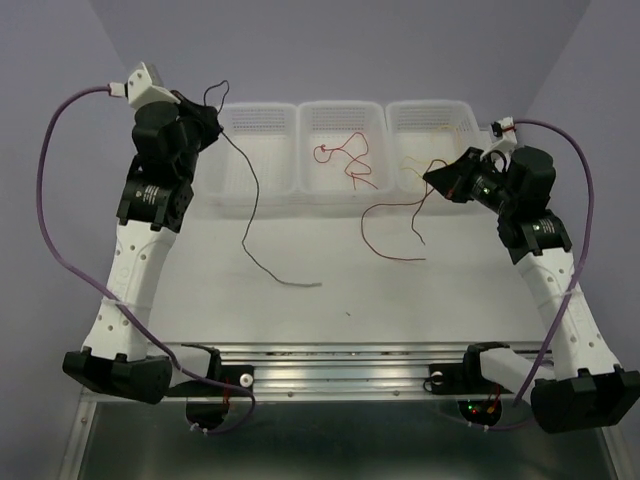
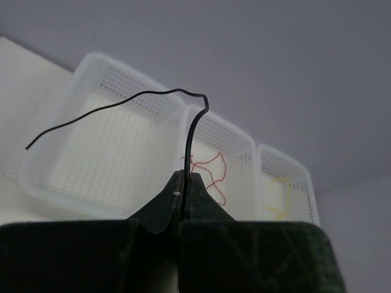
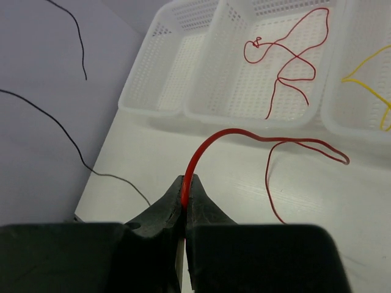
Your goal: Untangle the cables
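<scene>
**Holding two cables apart, with a slip the likeliest upset**

Left end effector (image 2: 183, 178) is clamped on the black cable (image 2: 189, 137), raised near the left basket (image 1: 260, 108), and the cable's tail trails onto the counter (image 1: 330, 300). Right end effector (image 3: 185, 183) is clamped on a red cable (image 3: 194, 160) whose loop lies on the counter before the baskets. Both grips sit partway along the cables, but a tug could pull either thin wire free. Swinging the arms inward could lay one tail across the other.

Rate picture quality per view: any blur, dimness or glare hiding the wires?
Top external: evenly lit, sharp, black wire thin but traceable. Left wrist: dim, jaws an underexposed silhouette, wire crisp. Right wrist: bright, red wire blurred close to the jaws, baskets sharp.
</scene>
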Tool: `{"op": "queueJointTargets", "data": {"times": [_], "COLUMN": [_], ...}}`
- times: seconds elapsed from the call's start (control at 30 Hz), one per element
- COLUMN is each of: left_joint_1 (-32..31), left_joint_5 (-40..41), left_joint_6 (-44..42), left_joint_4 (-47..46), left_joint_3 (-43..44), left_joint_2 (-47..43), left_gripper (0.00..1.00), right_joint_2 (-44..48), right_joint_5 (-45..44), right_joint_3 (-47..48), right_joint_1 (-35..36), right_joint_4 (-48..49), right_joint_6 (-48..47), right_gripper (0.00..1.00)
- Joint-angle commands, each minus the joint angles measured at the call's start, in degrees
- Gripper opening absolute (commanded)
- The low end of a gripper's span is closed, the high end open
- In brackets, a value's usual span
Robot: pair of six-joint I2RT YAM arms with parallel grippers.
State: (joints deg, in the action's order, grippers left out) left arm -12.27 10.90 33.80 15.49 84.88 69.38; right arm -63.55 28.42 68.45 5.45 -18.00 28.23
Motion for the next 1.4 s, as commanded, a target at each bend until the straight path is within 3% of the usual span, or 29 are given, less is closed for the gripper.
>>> {"op": "queueJointTargets", "data": {"times": [0.0,0.23,0.4,0.57,0.67,0.87,1.13,1.37], "left_joint_1": [0.0,-0.1,0.0,-0.1,-0.1,0.0,0.0,0.0], "left_joint_5": [-1.5,0.6,6.8,12.0,15.2,15.7,12.4,12.7], "left_joint_6": [-3.9,-6.3,-7.7,-8.1,-12.4,-19.0,-19.8,-17.0], "left_joint_4": [0.5,3.1,-12.0,-24.5,-35.6,-34.7,-36.5,-38.2], "left_joint_3": [10.5,29.6,30.6,38.5,36.9,51.7,45.9,30.7], "left_joint_2": [4.3,10.3,12.6,18.2,19.9,31.1,34.8,33.8], "left_gripper": [0.0,0.0,0.0,0.0,0.0,0.0,0.0,0.0], "right_joint_2": [4.1,3.3,3.6,3.8,3.6,2.0,-0.2,-0.4], "right_joint_5": [3.9,9.1,9.4,8.4,8.1,7.9,6.5,4.3], "right_joint_3": [-3.8,-4.7,-5.3,-6.6,-7.0,-7.2,-7.1,-7.1], "right_joint_1": [0.4,0.4,0.4,0.4,0.4,0.4,0.4,0.4], "right_joint_4": [7.9,8.9,8.9,8.2,7.6,7.5,7.5,6.7], "right_joint_6": [0.8,-1.3,-1.7,-1.9,-2.4,-2.7,-3.5,-4.5], "right_gripper": [0.01,0.01,0.01,0.01,0.01,0.01,0.01,0.01]}}
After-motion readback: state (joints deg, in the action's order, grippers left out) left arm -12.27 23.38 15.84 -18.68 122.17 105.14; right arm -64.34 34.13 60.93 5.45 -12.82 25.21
